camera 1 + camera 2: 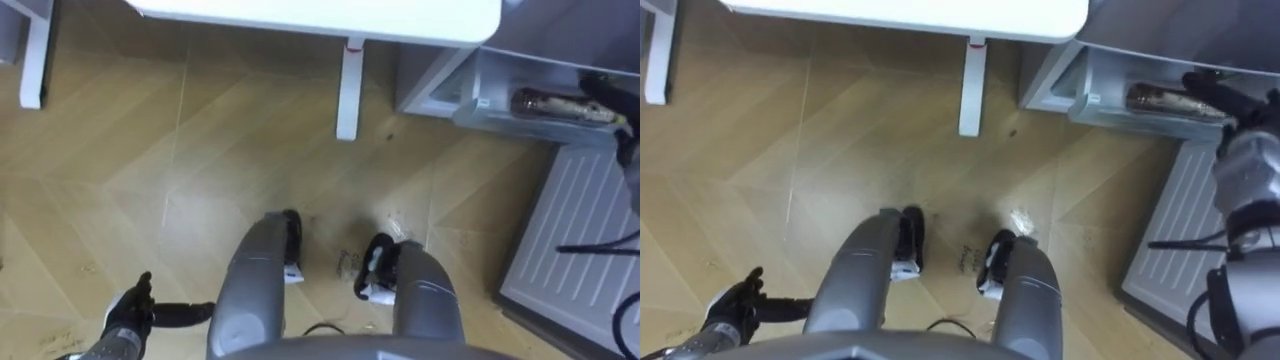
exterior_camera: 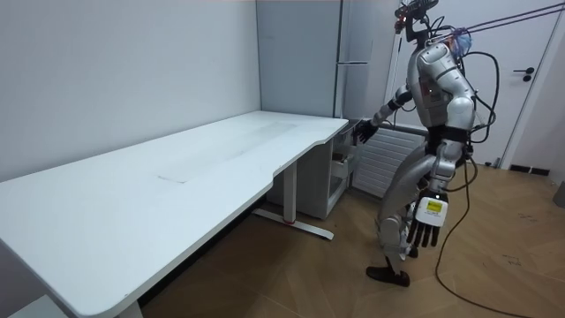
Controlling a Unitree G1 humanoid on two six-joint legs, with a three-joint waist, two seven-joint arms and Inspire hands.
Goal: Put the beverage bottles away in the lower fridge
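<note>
A brownish drink bottle lies on its side in the open grey compartment of the lower fridge, at the upper right of the eye views. My right hand reaches to the bottle's right end, and its grip is hidden there. In the room view that hand is stretched out towards the fridge. My left hand hangs by my side at the lower left with relaxed fingers, holding nothing. I stand on the wooden floor in front of the table's end by the fridge.
The white table runs along the top edge, with one leg close to the fridge and another at the far left. A ribbed white panel stands to my right.
</note>
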